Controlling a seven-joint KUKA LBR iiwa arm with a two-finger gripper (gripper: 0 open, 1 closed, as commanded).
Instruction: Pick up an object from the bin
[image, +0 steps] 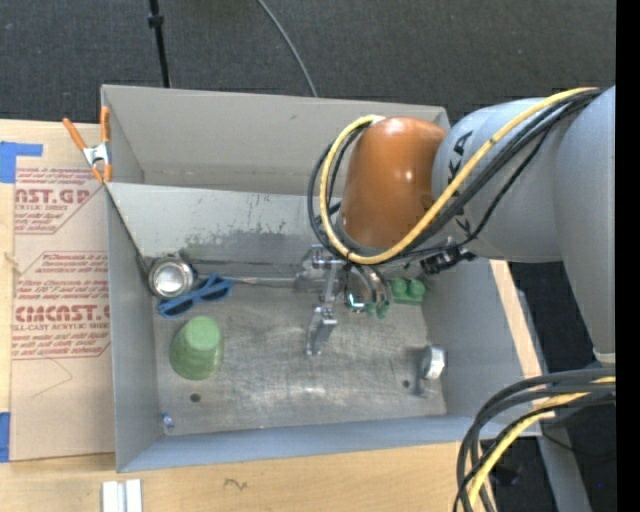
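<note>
The gripper (321, 335) is shown low over bare floor in the middle of the grey metal bin (250, 140) — whether released or clenched cannot be told. A small green plastic block (405, 291) lies just beside it, toward the view's right. It is judged light, stiff, slippery — best taken across its narrow sides.

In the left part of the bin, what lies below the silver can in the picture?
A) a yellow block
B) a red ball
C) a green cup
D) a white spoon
C: a green cup sits just below the silver can, apart from it.
</note>
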